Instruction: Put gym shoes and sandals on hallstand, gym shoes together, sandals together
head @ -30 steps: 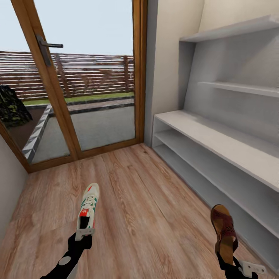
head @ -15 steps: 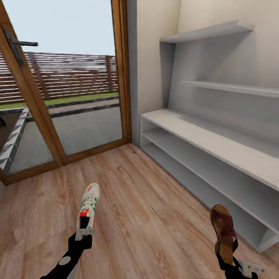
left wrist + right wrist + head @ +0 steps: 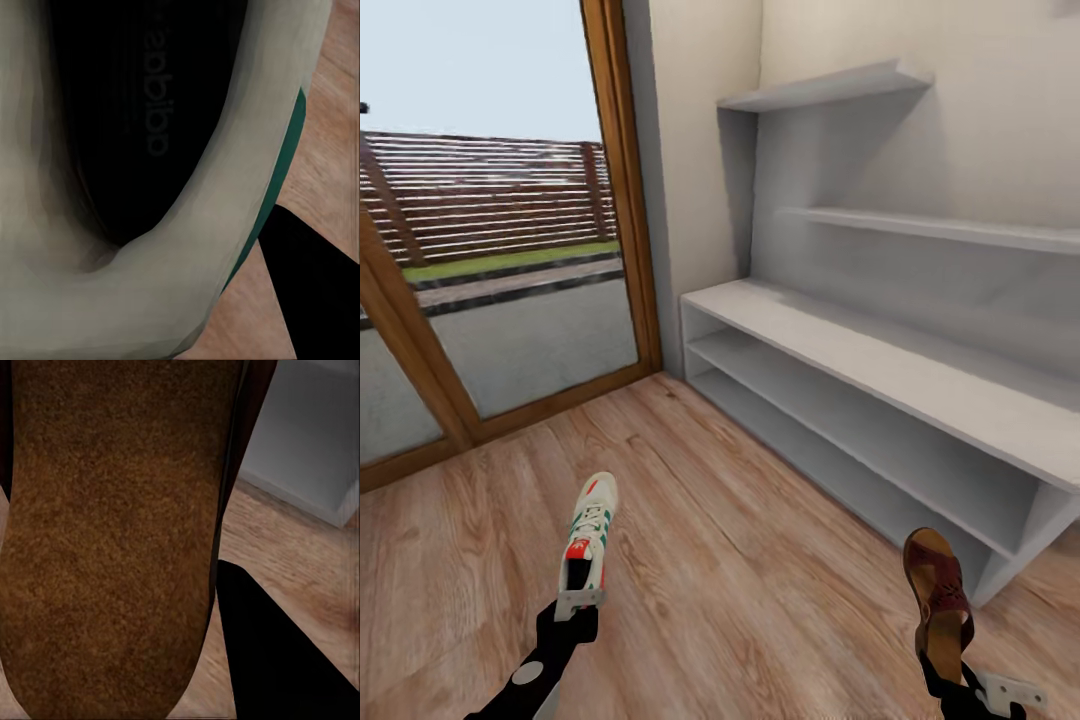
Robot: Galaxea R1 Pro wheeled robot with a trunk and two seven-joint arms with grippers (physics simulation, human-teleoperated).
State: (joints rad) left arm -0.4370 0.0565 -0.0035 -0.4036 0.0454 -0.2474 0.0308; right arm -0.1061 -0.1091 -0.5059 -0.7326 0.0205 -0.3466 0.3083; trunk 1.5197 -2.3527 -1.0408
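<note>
In the head view my left gripper is shut on the heel of a white gym shoe with green stripes and a red-orange tongue patch, held above the wood floor. The left wrist view looks into that gym shoe at its dark insole and pale collar. My right gripper is shut on the heel of a dark brown sandal. Up close in the right wrist view, the sandal turns its tan footbed to the camera. The pale-grey hallstand stands ahead to the right, its bench top and shelves bare. The other gym shoe and sandal are out of view.
A wood-framed glass door at the back left looks out on a patio and a slatted fence. A pale wall corner separates it from the hallstand. Two floating wall shelves hang above the bench.
The whole head view has swung to the right: door and hallstand have slid left in the picture, and the rack's right end has come into view. Both arms and their shoes keep their places.
</note>
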